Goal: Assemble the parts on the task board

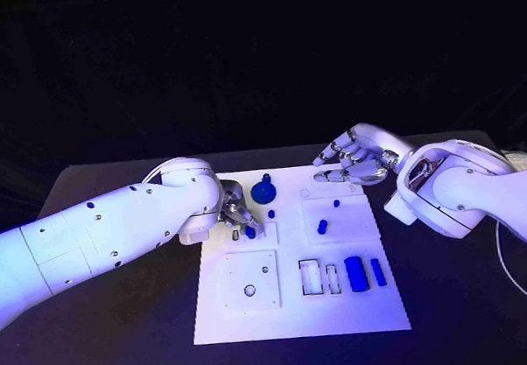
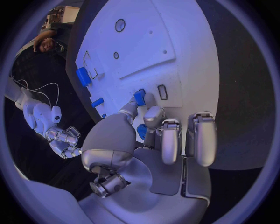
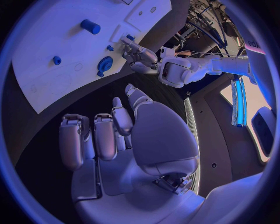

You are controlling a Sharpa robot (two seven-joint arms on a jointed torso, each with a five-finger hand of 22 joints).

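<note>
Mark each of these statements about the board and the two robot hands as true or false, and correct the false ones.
1. The left robot hand is down at the task board, its fingertips at a small blue part. True.
2. The right robot hand grips a blue part. False: it holds nothing, its fingers curled above the board's far right corner.
3. Two blue blocks lie side by side on the board's near right area. True.
4. The round blue part lies on the black table, off the board. False: it is on the board's far edge.
</note>
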